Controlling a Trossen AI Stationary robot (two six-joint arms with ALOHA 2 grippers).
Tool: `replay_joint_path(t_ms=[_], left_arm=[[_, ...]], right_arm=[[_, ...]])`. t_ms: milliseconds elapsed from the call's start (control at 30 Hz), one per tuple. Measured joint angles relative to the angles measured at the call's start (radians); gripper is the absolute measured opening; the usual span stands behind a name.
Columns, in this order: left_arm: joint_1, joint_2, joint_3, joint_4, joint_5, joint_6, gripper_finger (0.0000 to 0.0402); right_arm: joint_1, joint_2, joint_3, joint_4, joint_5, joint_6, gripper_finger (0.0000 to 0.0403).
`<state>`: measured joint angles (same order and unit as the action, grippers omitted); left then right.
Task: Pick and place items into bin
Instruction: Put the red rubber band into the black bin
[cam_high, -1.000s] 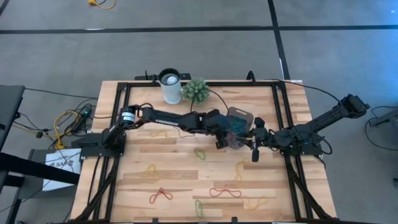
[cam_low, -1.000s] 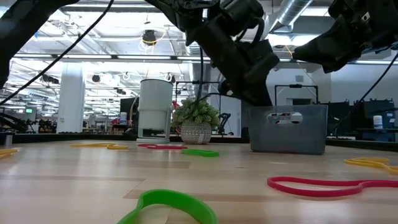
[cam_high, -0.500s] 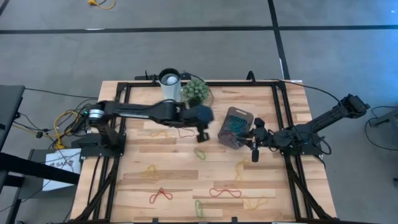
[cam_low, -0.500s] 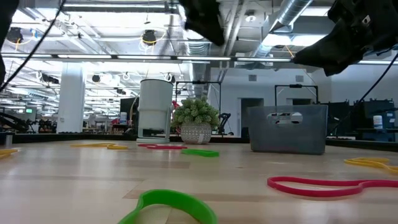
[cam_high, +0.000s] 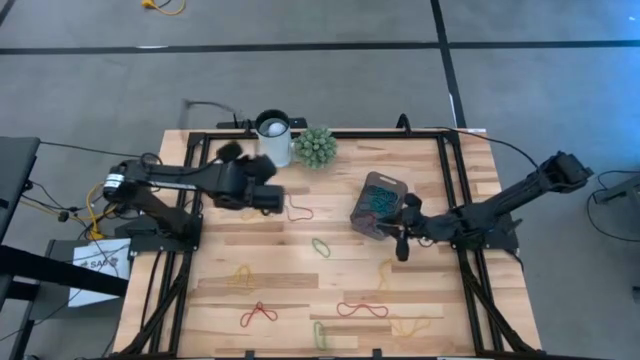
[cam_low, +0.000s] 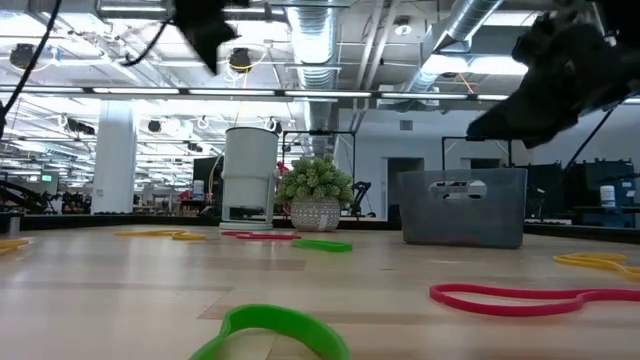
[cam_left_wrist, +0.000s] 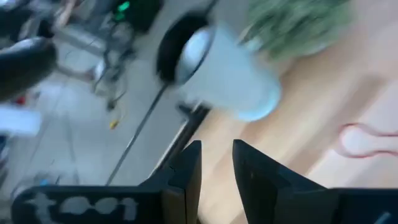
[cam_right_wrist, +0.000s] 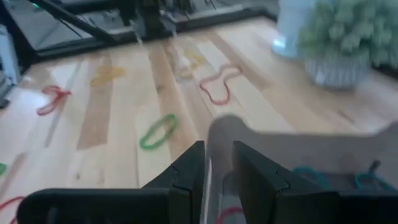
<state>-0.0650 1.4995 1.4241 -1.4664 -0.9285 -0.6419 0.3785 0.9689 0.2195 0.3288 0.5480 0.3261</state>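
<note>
Across the wooden table (cam_high: 300, 290) loose rubber bands (cam_high: 361, 309) lie scattered, mostly near, with open room around each. Right of centre, the bin (cam_high: 376, 205) already holds several. At its rim the right gripper (cam_high: 401, 238) shows a narrow gap; left gripper (cam_high: 268, 197), likewise slightly parted, hovers empty beside the white cup (cam_high: 272, 137).

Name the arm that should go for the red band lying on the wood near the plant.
Left. The left gripper hangs close beside the red band, with bare wood between them. The right gripper sits at the bin, which lies between it and that band.
</note>
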Motion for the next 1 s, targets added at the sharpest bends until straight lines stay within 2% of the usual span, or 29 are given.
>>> replay_joint_path(t_ms=[100,233,333,533,600,700,833,1000], left_arm=[[-0.017,-0.069,-0.172,-0.002,0.014,-0.119,0.0083],[-0.062,-0.167,-0.430,0.210,0.077,-0.138,0.0083],[-0.099,-0.232,-0.605,0.503,0.182,-0.061,0.0083],[-0.120,-0.267,-0.862,1.261,0.392,0.203,0.0083],[-0.112,-0.250,-0.914,1.498,0.448,0.289,0.0083],[-0.098,-0.224,-0.954,1.694,0.479,0.370,0.0083],[-0.065,-0.169,-0.956,1.740,0.485,0.384,0.0083],[-0.027,-0.027,-0.956,1.874,0.533,0.362,0.0083]], right_arm=[[-0.014,0.046,0.000,0.001,0.000,0.039,0.0077],[-0.030,0.082,0.000,0.016,-0.001,0.041,0.0077],[-0.029,0.084,0.014,0.024,-0.022,0.041,0.0077],[-0.026,0.071,0.095,0.034,-0.028,0.036,0.0077],[-0.028,0.076,0.117,0.055,-0.028,0.033,0.0077],[-0.028,0.080,0.133,0.068,-0.027,0.013,0.0077],[-0.028,0.080,0.137,0.070,-0.027,-0.019,0.0077],[-0.028,0.092,0.137,0.068,-0.026,-0.020,0.0077]])
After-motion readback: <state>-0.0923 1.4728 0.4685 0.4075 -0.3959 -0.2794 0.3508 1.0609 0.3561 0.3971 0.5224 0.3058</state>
